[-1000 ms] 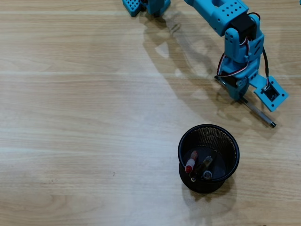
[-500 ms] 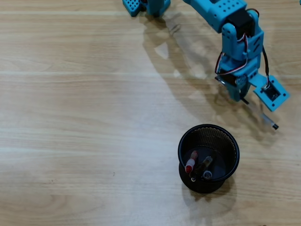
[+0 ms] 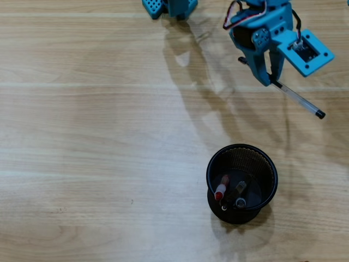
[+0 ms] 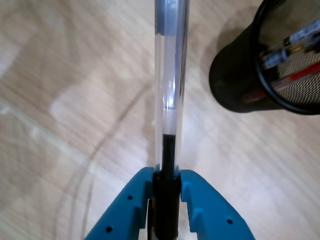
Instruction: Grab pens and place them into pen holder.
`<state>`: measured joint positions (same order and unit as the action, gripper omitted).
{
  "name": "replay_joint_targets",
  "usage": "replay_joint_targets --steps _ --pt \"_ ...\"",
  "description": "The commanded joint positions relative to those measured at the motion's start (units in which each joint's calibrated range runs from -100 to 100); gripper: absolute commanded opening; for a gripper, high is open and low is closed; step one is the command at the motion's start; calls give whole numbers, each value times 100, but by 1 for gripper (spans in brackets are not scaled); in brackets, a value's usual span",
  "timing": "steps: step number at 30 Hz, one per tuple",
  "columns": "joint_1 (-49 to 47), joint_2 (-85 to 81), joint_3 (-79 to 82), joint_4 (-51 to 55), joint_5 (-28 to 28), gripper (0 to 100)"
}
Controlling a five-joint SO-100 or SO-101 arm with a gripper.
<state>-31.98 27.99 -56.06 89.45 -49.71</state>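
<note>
My blue gripper [image 3: 271, 79] is shut on a clear pen [image 3: 299, 100] with a black end, held at its black end; the pen sticks out down and right in the overhead view. In the wrist view the gripper [image 4: 166, 176] clamps the pen [image 4: 170, 75], which runs straight up the frame above the wooden table. The black mesh pen holder [image 3: 242, 183] stands upright below the gripper in the overhead view and holds three pens, one with a red tip [image 3: 220, 191]. In the wrist view the holder [image 4: 267, 60] is at the upper right.
The light wooden table [image 3: 98, 136] stretches to the left. The arm's blue base [image 3: 169, 7] is at the top edge of the overhead view.
</note>
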Motion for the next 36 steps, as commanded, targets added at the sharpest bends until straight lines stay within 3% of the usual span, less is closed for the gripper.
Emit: replay_joint_targets --steps 1,8,14,22,32,36 --pt "243 -468 -221 -899 51 2" --pt "570 -451 302 -4136 214 2" --pt "987 -434 689 -5712 194 2" --pt "1632 -292 969 -5961 178 2" --pt "1677 473 1023 -5979 -208 2" --pt "1605 884 1023 -6555 -213 2"
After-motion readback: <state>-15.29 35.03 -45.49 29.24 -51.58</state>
